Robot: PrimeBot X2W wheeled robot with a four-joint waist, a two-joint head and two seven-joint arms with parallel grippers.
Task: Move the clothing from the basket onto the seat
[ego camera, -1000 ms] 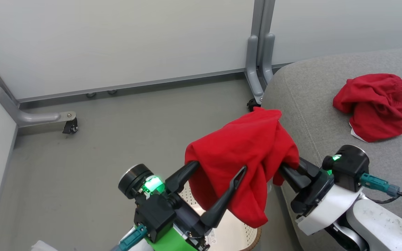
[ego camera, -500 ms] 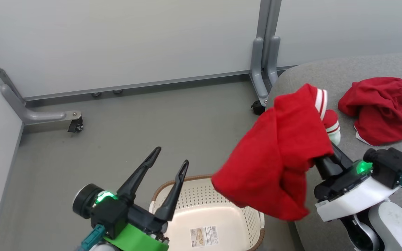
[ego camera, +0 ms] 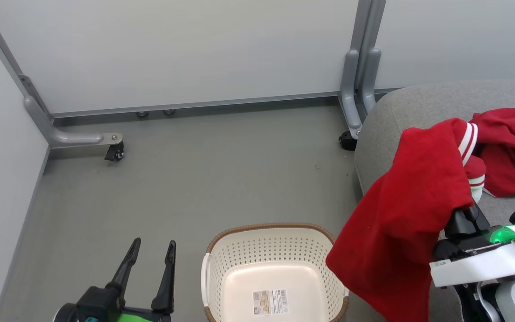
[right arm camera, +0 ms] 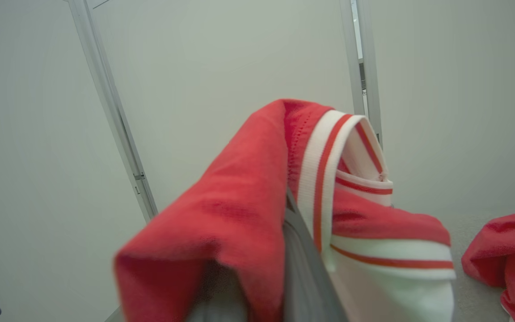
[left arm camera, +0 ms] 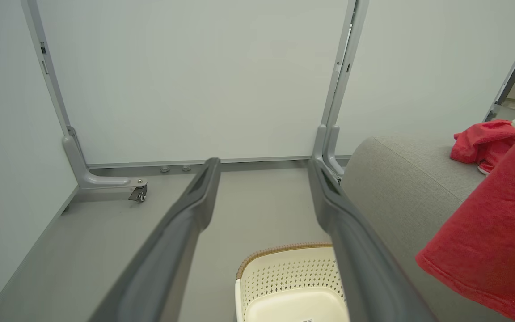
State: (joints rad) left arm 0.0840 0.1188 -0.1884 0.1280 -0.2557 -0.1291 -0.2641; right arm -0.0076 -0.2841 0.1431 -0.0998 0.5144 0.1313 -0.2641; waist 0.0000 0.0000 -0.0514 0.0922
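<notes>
Clothing: striped-trim garment (ego camera: pixel 409 214) drapes over right gripper (ego camera: pixel 462 217) and hangs at the edge of the seat (ego camera: pixel 400 107), just right of the basket (ego camera: pixel 215 268). Right fingers are pressed together, pinching the cloth. Second garment (ego camera: pixel 512 152) lies on the seat. Left gripper (ego camera: pixel 155 243) is spread wide and empty, left of the basket.

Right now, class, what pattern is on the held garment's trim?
The trim is white with red stripes; right wrist view.

Right hand (ego camera: pixel 462 213) holds a red garment (ego camera: pixel 407 210) between the basket (ego camera: pixel 270 227) and the seat (ego camera: pixel 423 105).
</notes>
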